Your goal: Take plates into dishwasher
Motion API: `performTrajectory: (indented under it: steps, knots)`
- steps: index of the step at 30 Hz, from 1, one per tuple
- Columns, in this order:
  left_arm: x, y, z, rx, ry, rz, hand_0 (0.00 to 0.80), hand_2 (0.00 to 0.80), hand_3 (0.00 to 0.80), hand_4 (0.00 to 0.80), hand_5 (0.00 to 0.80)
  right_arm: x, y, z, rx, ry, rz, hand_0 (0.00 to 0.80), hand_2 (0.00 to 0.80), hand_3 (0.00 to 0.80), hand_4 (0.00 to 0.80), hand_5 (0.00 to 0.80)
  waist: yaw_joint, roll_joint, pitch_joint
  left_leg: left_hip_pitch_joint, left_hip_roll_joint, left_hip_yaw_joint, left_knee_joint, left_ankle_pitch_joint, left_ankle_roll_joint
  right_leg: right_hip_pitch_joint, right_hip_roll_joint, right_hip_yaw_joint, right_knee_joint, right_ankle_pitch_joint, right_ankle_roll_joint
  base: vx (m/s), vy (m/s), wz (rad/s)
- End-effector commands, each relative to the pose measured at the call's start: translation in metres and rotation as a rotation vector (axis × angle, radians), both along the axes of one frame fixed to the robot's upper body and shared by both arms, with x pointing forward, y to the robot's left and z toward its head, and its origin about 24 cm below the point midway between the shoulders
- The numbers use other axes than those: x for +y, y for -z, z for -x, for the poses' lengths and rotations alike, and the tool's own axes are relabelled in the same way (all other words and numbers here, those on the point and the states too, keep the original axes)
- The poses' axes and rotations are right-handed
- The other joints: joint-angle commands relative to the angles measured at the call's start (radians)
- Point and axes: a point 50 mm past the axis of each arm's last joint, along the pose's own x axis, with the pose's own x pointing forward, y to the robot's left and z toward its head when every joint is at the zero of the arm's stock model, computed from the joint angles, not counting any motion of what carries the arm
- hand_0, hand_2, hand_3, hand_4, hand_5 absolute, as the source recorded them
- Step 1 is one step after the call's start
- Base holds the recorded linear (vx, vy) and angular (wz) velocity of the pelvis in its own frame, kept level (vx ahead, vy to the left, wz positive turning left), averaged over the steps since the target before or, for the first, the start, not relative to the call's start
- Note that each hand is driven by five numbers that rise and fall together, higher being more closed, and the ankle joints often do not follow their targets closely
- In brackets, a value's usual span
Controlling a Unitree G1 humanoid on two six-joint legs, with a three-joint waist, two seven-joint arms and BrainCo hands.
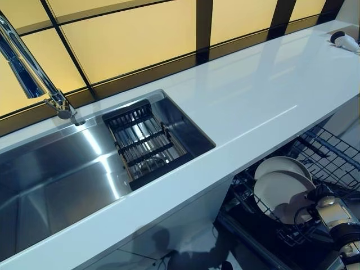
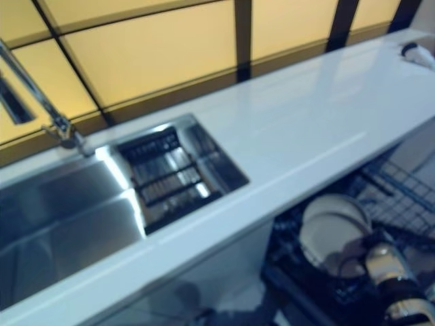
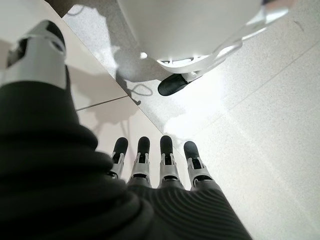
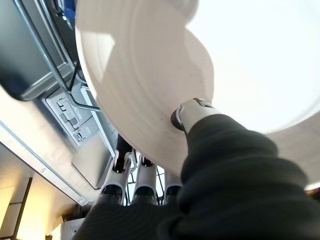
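Note:
Below the counter's front edge the dishwasher's lower rack (image 1: 332, 152) is pulled out. Two white plates stand upright in it, one (image 1: 281, 166) behind the other (image 1: 278, 194). My right hand (image 1: 332, 216) is at the front plate's rim. In the right wrist view the thumb (image 4: 192, 112) lies on the plate's face (image 4: 145, 75) and the fingers (image 4: 135, 185) reach behind its edge, pinching it. My left hand (image 3: 165, 170) shows only in its own wrist view, hanging over the floor with straight fingers and holding nothing.
A steel sink (image 1: 56, 174) with a dark drainer rack (image 1: 143, 143) and a tall faucet (image 1: 34, 73) is set in the white counter (image 1: 253, 95). A small white and black object (image 1: 344, 40) lies at the counter's far right end. Yellow panels line the back wall.

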Motion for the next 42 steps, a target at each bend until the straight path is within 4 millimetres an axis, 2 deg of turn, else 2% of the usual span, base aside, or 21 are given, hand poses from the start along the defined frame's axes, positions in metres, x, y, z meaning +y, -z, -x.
performTrajectory:
  steps: [1,8,11,18,24,32,33,34,42]
  knots:
    - [0.005,-0.001,-0.004,-0.003,0.023,-0.032,0.000,0.000,0.000,0.000,0.000,-0.005,-0.036,-0.018,-0.097,-0.003,0.132,0.800,0.800,0.800,0.800,0.800,0.023,-0.015,0.003,-0.031,-0.024,-0.037,-0.001,0.010,0.019,0.032,-0.039,-0.014,0.003,-0.026,0.045,-0.011,0.017,0.06]
    - [0.009,-0.002,-0.006,0.004,0.022,-0.040,0.000,0.000,0.000,0.000,0.000,-0.013,-0.047,-0.016,-0.108,0.020,0.147,0.800,0.800,0.800,0.800,0.800,0.018,-0.030,-0.002,-0.030,-0.022,-0.037,-0.001,0.007,0.021,0.032,-0.036,-0.012,0.003,-0.026,0.047,-0.003,0.001,0.02]
    - [0.011,-0.002,-0.008,0.006,0.016,-0.047,0.000,0.000,0.000,0.000,0.000,-0.012,-0.045,-0.016,-0.094,0.006,0.130,0.800,0.800,0.800,0.800,0.800,0.013,-0.038,-0.001,-0.029,-0.019,-0.032,-0.001,0.006,0.021,0.030,-0.035,-0.008,0.003,-0.025,0.049,0.000,0.000,0.00]
    - [0.009,-0.002,-0.012,-0.002,0.015,-0.046,0.000,0.000,0.000,0.000,0.000,0.001,-0.030,-0.022,-0.045,-0.061,0.068,0.800,0.800,0.800,0.800,0.800,0.010,-0.034,0.008,-0.033,-0.017,-0.032,-0.001,0.008,0.019,0.024,-0.033,0.001,0.003,-0.026,0.046,0.000,0.000,0.00]
    - [0.006,-0.001,-0.013,-0.006,0.024,-0.034,0.000,0.000,0.000,0.000,0.000,0.015,-0.017,-0.027,-0.007,-0.103,0.031,0.800,0.800,0.800,0.800,0.800,0.017,-0.020,0.010,-0.035,-0.021,-0.037,-0.001,0.009,0.017,0.026,-0.037,-0.006,0.003,-0.028,0.044,0.000,0.000,0.00]
    - [0.005,-0.001,-0.012,0.001,0.042,-0.032,0.000,0.000,0.000,0.000,0.000,0.028,-0.002,-0.029,0.046,-0.140,0.014,0.800,0.800,0.800,0.800,0.800,0.031,-0.020,0.001,-0.033,-0.024,-0.044,-0.001,0.009,0.019,0.035,-0.039,-0.016,0.003,-0.029,0.043,0.000,0.000,0.00]
    - [0.005,-0.001,-0.012,0.002,0.042,-0.035,0.000,0.000,0.000,0.000,0.000,0.029,0.000,-0.029,0.043,-0.133,0.002,0.659,0.659,0.659,0.659,0.659,0.032,-0.023,0.001,-0.032,-0.024,-0.044,-0.001,0.009,0.020,0.037,-0.039,-0.017,0.003,-0.029,0.043,0.000,0.000,0.00]
    - [0.005,-0.001,-0.013,0.002,0.041,-0.036,0.000,0.000,0.000,0.000,0.000,0.029,0.000,-0.029,0.032,-0.125,0.015,0.000,0.000,0.000,0.000,0.000,0.033,-0.024,0.001,-0.031,-0.024,-0.044,-0.001,0.009,0.021,0.038,-0.039,-0.017,0.003,-0.029,0.043,0.000,0.000,0.00]
    - [0.006,-0.002,-0.013,0.002,0.034,-0.048,0.000,0.000,0.000,0.000,0.000,0.023,-0.008,-0.028,-0.017,-0.083,0.001,0.000,0.000,0.000,0.000,0.000,0.030,-0.037,0.001,-0.027,-0.020,-0.043,-0.001,0.008,0.023,0.040,-0.037,-0.013,0.003,-0.026,0.045,0.000,0.000,0.00]
